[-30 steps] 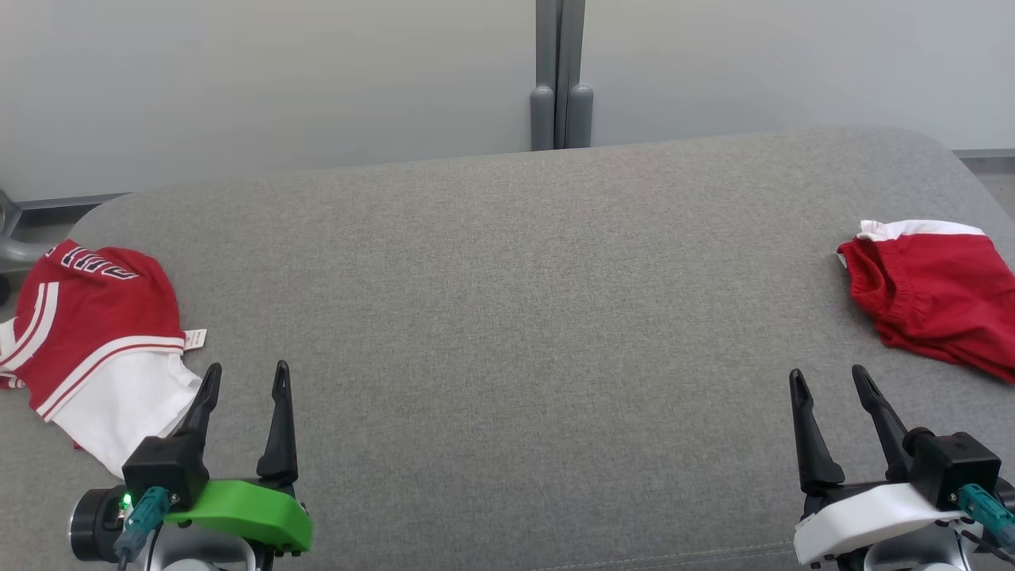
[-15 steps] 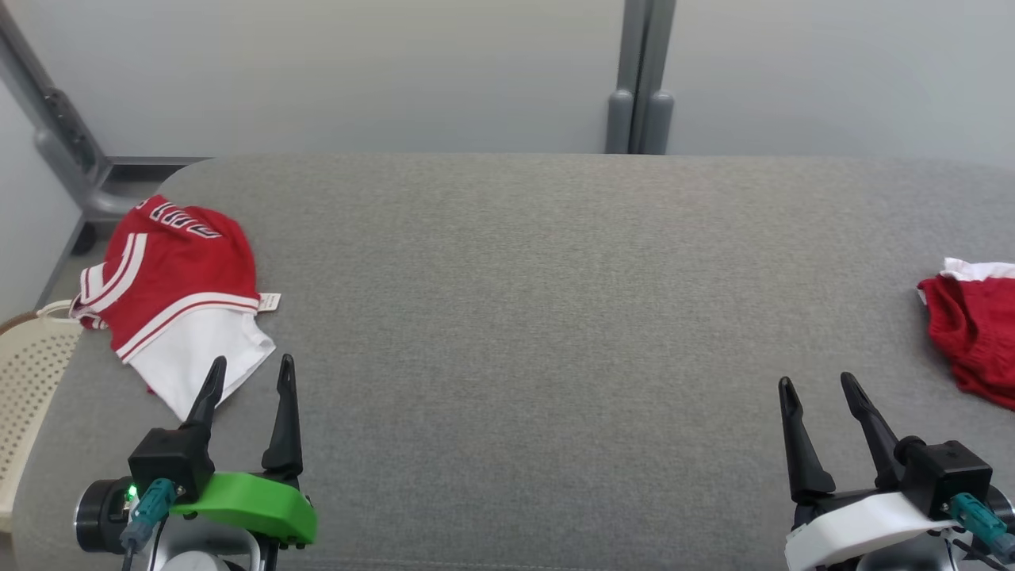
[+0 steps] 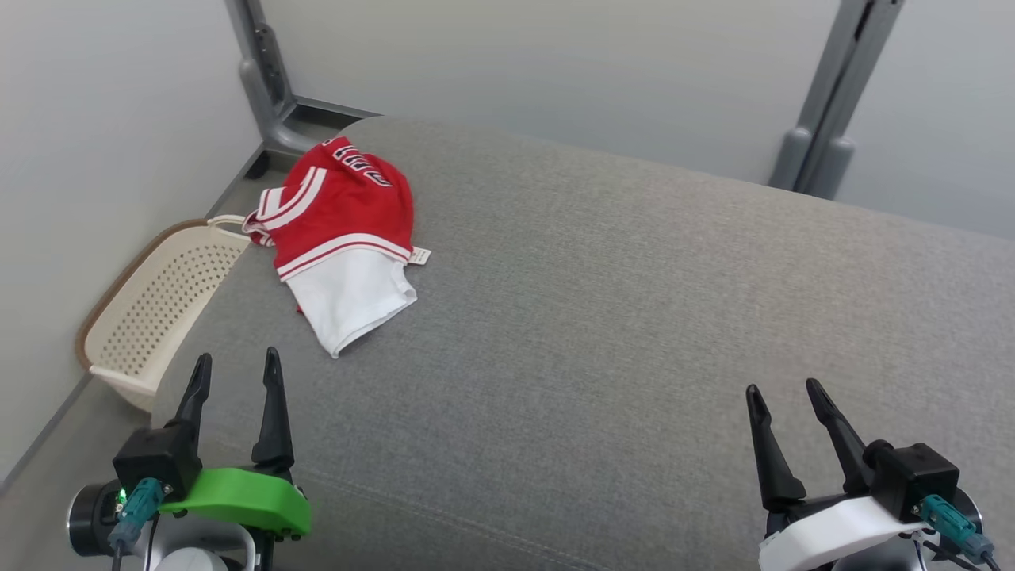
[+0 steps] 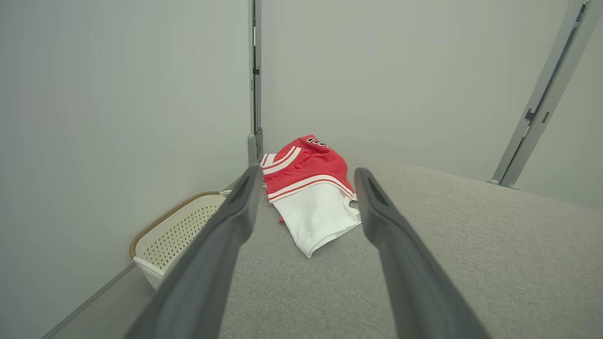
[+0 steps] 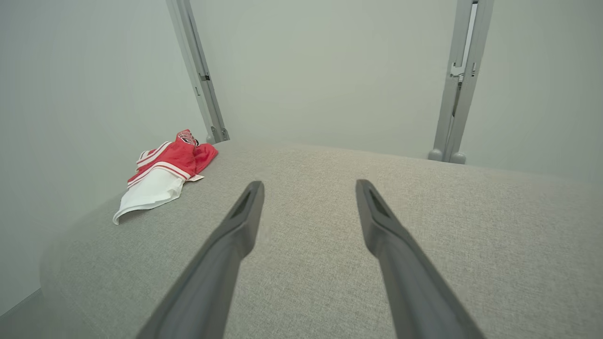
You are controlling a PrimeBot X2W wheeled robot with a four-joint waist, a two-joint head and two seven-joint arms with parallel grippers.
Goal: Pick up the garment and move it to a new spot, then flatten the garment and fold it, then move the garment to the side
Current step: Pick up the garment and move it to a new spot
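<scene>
1. A crumpled red-and-white sports garment (image 3: 341, 230) lies at the far left end of a grey fabric-covered bench (image 3: 634, 317), close to its rounded corner.
2. The garment's red part, with white stripes and dark lettering, is toward the far edge. Its plain white part points back toward the robot.
3. A small white label (image 3: 420, 255) sticks out at the garment's right side and rests on the bench fabric.
4. The left gripper (image 3: 238, 357), with a green housing, is over the near left edge of the bench. Its two dark fingers are spread wide with nothing between them, and it is well short of the garment's white tip. In the left wrist view the garment lies ahead, framed between the fingers.
5. The right gripper (image 3: 783, 388), with a white housing, is at the near right. It is also spread wide and empty, with bare grey fabric ahead of it, well apart from the garment.
6. A cream perforated plastic basket with a brown rim (image 3: 151, 309) stands on the floor just beside the bench's left end.
7. Two grey metal posts (image 3: 266, 87) stand against the pale walls behind the bench.
</scene>
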